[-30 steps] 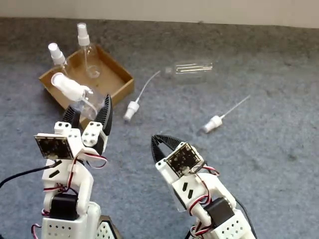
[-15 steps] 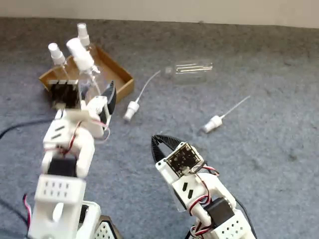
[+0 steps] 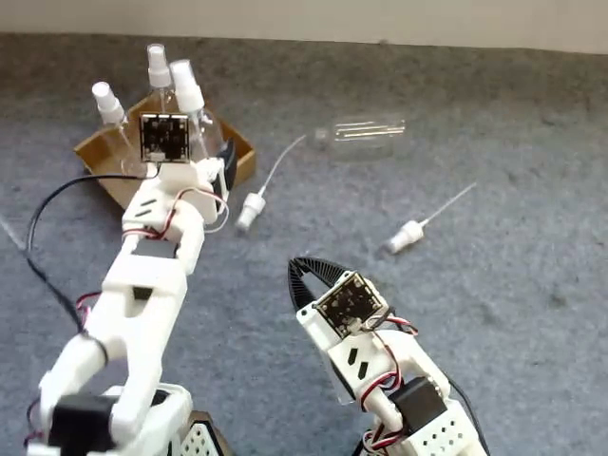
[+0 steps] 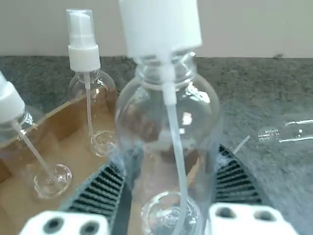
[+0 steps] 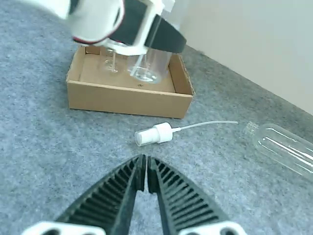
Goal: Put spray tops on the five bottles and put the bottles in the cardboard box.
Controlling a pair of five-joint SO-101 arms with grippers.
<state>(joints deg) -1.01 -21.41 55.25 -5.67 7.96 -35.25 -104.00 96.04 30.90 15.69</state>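
Note:
My left gripper (image 3: 204,157) is shut on a clear bottle (image 3: 195,114) with a white spray top, held upright over the cardboard box (image 3: 242,152). In the left wrist view the held bottle (image 4: 168,127) stands between the black fingers (image 4: 98,191). From the right wrist view its base (image 5: 144,73) sits low inside the box (image 5: 129,100); I cannot tell if it touches the floor. Two capped bottles (image 3: 104,104) (image 3: 157,66) stand in the box. An uncapped bottle (image 3: 366,133) lies on the carpet. Two loose spray tops (image 3: 252,209) (image 3: 407,235) lie nearby. My right gripper (image 3: 304,275) is shut and holds nothing.
Grey carpet covers the table, with a pale wall along the far edge. The nearer spray top (image 5: 156,133) lies just ahead of my right gripper (image 5: 145,171), its thin tube pointing toward the lying bottle (image 5: 281,144).
The left arm stretched forward and carried the bottle from a tilted hold in front of the box to upright over it. The right arm has not moved.

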